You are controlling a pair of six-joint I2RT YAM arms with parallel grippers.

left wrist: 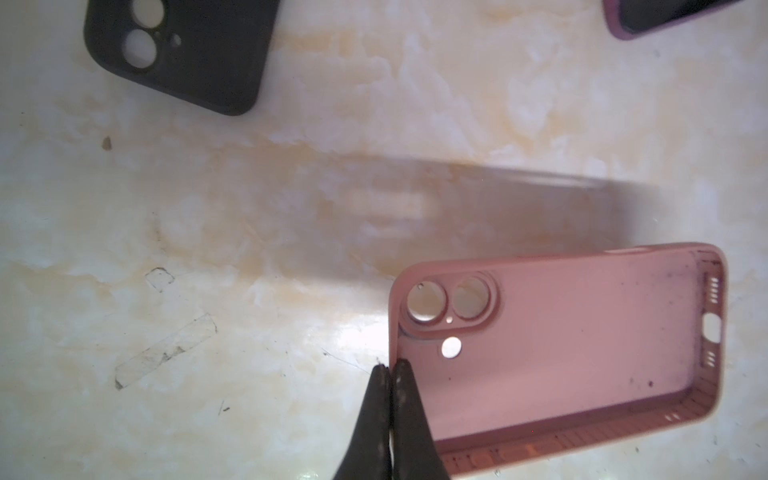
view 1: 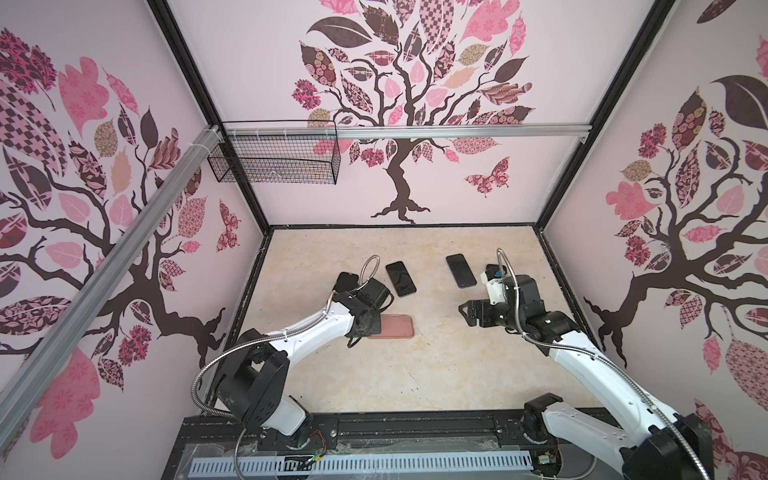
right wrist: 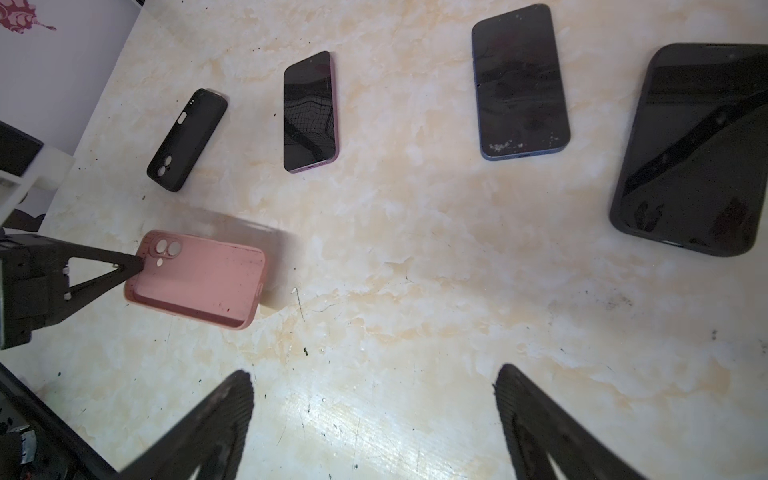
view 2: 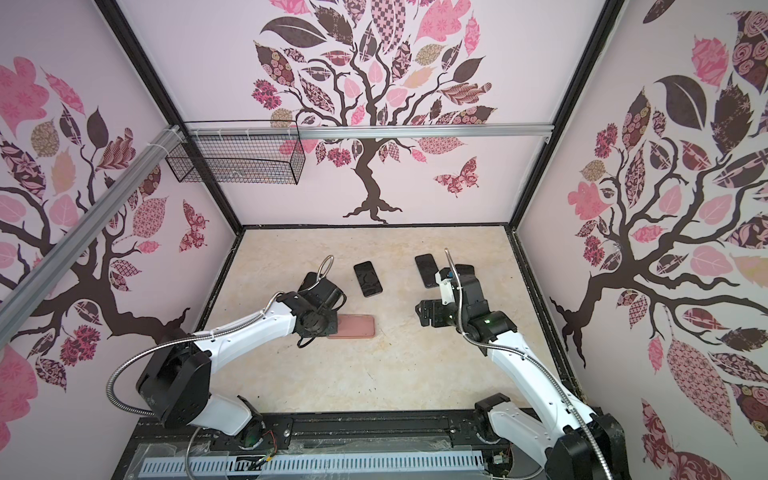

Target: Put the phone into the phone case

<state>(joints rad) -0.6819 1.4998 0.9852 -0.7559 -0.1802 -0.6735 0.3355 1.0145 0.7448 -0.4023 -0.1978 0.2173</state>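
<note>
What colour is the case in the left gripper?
The case is pink; left wrist view shows it best.

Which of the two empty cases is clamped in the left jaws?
The pink case, open side up, its end wall by the camera holes pinched in the shut left jaws; the black case lies apart, untouched.

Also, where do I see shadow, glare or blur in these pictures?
Left wrist view: the pink case throws a wide soft shadow on the table; right wrist view: the right gripper looks blurred, with glare on the table between its fingers.
</note>
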